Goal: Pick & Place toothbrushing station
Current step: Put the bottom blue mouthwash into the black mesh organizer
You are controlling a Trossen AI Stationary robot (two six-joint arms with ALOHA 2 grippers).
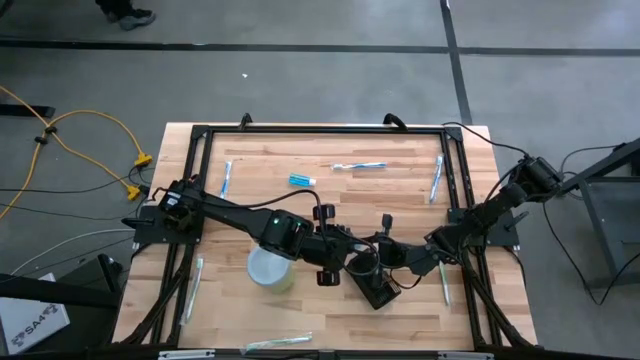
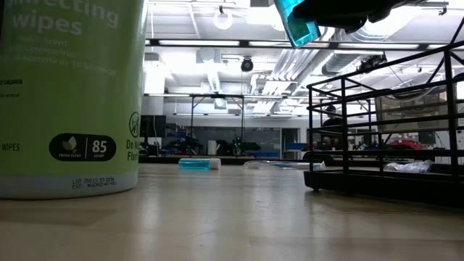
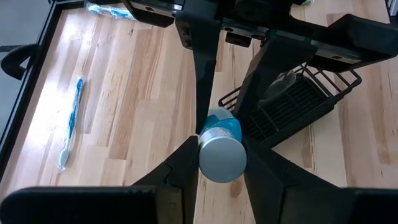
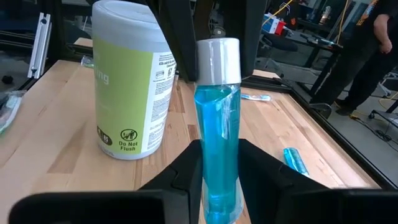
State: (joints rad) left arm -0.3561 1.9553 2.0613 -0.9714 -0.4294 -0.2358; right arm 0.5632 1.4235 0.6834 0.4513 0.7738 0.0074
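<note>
Blue bottle sat between both tools: left tool gripped its capped end, right tool closed round its body. Black station lay just below. Judgement: firm one grip before the other lets go.

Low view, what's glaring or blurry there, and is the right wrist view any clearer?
Low view: ceiling lights glare white; the wipes tub looms close and soft, and the blue bottle is cut off at the top. Right wrist view: the bottle is sharp; the tub's label is readable.
</note>
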